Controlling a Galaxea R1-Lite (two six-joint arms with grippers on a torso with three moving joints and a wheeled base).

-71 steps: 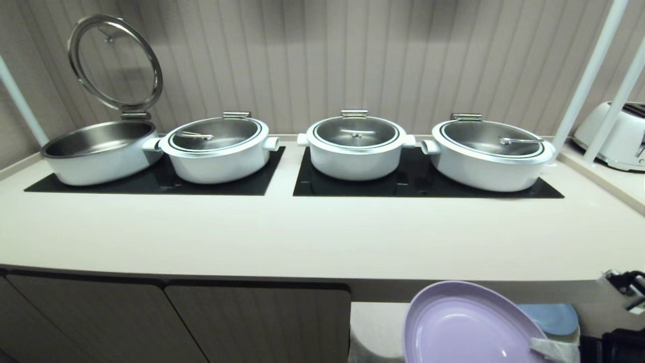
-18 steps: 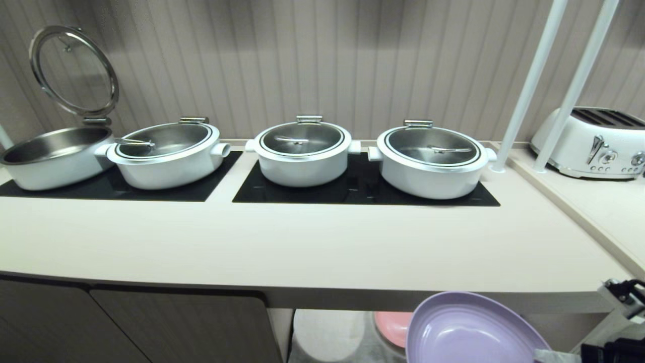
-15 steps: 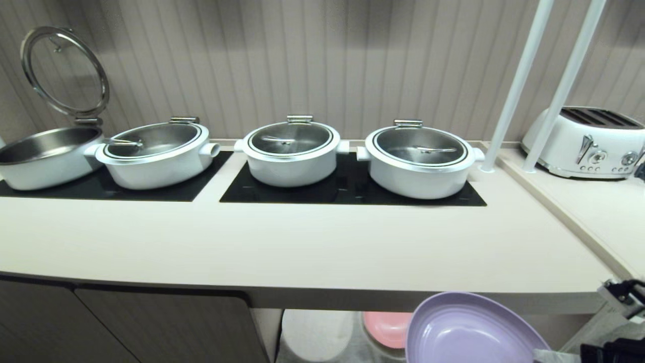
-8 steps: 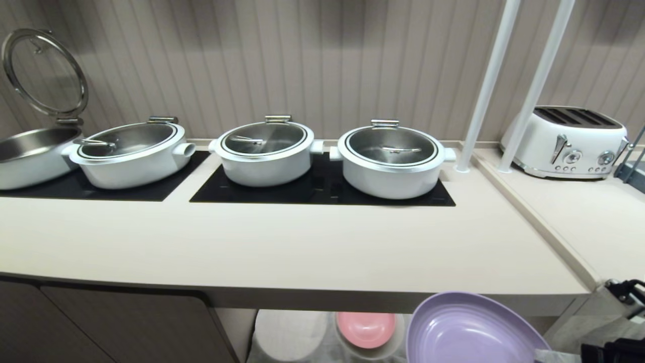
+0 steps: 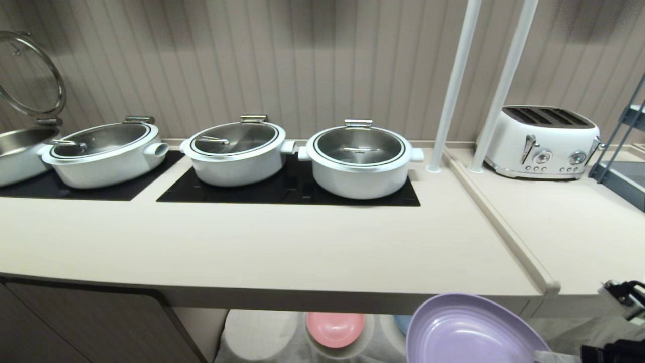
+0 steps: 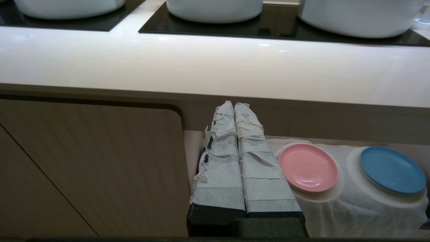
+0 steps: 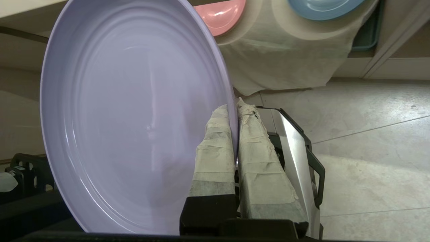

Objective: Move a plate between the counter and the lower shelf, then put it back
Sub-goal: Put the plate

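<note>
The whole head view has slid left: the base moved, not the pots. Right gripper (image 7: pixel 234 111) still pinches the lilac plate (image 7: pixel 134 117) by its rim, below the counter (image 5: pixel 262 252) edge. Left gripper (image 6: pixel 234 109) closed, empty. Counter placement pending.

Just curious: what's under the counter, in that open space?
A cloth-draped lower shelf holds a pink plate and a blue plate on round mounds. What the cloth covers is hidden.
</note>
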